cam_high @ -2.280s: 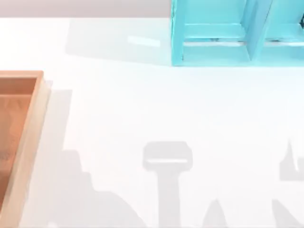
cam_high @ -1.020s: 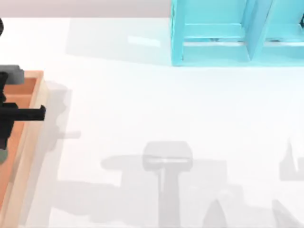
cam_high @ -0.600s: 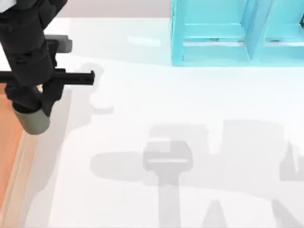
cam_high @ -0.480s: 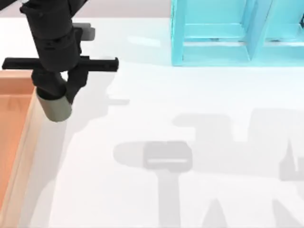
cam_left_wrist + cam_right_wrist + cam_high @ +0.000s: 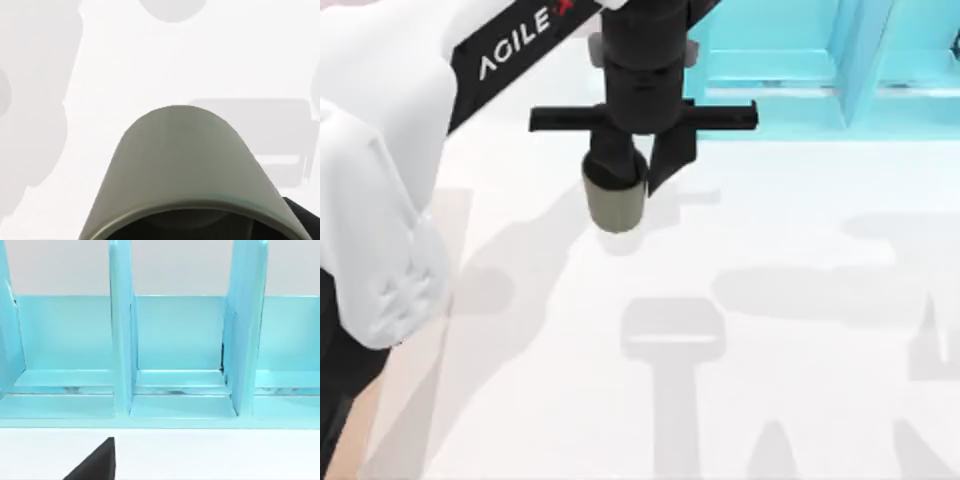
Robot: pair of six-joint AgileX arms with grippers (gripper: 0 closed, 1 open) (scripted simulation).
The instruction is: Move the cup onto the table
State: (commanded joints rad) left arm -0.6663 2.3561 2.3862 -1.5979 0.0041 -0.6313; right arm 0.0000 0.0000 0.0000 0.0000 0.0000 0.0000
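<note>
My left gripper (image 5: 632, 172) is shut on the small olive-green cup (image 5: 615, 205), which hangs upright from the fingers. It is over the white table (image 5: 800, 240), back of centre and just in front of the turquoise shelf. A round shadow lies on the table right under the cup. In the left wrist view the cup (image 5: 185, 165) sits close to the camera with white table (image 5: 125, 60) beyond it. A black part of my right gripper (image 5: 97, 464) shows in the right wrist view, facing the shelf.
The turquoise shelf unit (image 5: 770, 80) stands at the back right, its compartments (image 5: 175, 340) open toward the table. My left arm's white body covers the left side, with a strip of the wooden tray (image 5: 358, 445) beside it. Grey shadows lie on the table's front half.
My left arm has swung right with the cup in its grip, from over the wooden tray at the left edge to the table in front of the shelf.
</note>
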